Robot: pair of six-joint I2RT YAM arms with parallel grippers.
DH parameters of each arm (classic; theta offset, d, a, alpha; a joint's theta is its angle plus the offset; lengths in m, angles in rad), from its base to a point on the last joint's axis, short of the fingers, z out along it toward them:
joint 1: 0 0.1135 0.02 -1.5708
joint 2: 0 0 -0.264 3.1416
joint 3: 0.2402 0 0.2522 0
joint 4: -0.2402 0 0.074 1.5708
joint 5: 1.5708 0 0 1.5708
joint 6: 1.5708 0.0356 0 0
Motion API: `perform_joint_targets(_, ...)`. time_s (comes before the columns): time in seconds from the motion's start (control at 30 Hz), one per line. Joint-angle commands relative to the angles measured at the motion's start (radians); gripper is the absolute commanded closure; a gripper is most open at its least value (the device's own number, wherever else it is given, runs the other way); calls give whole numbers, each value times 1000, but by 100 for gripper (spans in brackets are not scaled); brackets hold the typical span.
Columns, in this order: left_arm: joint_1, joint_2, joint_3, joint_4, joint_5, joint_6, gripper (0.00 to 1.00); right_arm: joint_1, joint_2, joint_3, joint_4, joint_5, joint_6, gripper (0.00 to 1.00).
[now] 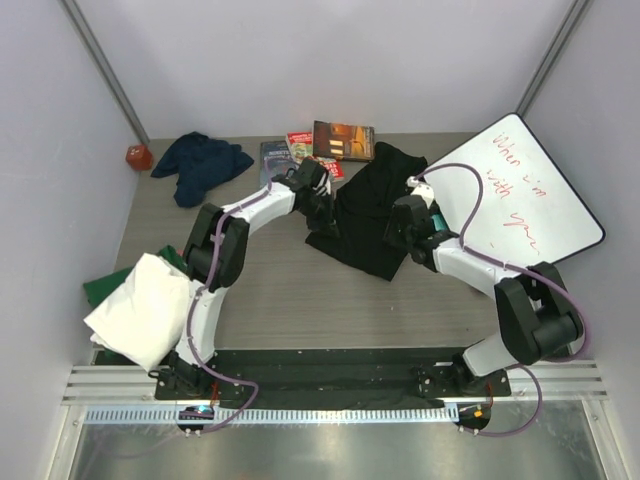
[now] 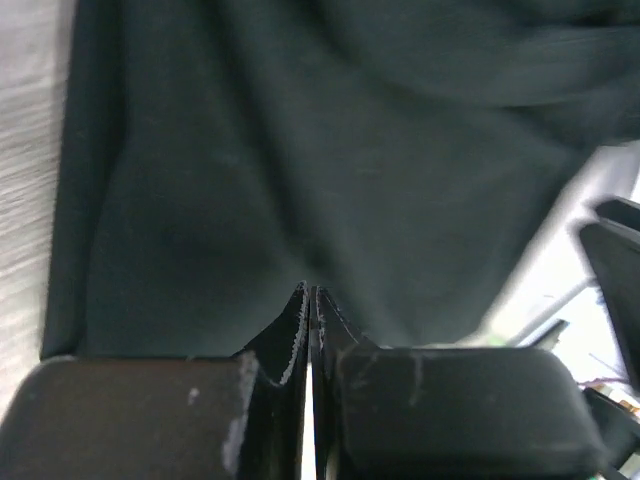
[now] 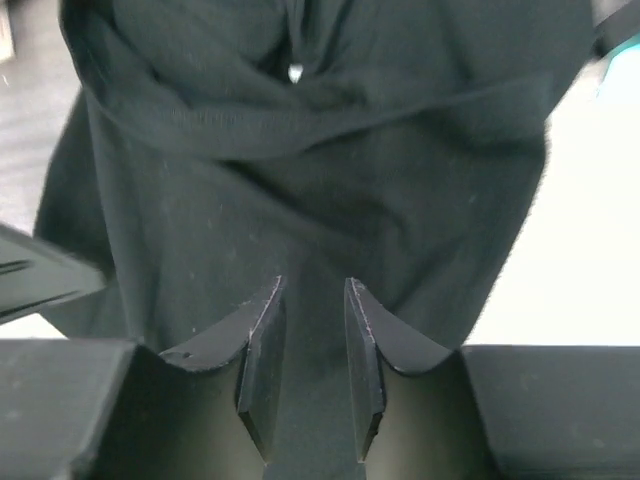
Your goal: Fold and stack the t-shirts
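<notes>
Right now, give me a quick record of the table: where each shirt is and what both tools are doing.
black t-shirt: mid-table, crumpled
left tool: shut on its left edge
right tool: partly open, closing over its cloth, apparently
navy t-shirt: crumpled, far left
white t-shirt: folded, near left, atop green t-shirt
books: far edge, beside black t-shirt
</notes>
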Motion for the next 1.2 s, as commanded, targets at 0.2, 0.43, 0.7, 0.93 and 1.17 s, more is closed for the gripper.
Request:
perform_joint_targets(0.2,-22,68,-102,-9,-105,28,100,52,168,8,25,-43,29,73)
perform_joint_targets(0.43,-54,11,-236,-5,-162,24,100,90,233,20,-50,-45,44,99)
perform_joint_targets(0.7,-145,-144,-468,-57,-197,31,100,222,106,-55,-172,27,111,99)
perform_joint_targets(0.93,-255,-315,-612,-121,-200,9,100,366,-72,-106,-316,41,229,99)
perform_joint_targets(1.17,-330,-486,-692,-221,-230,-19,100,492,-213,-138,-454,41,303,99)
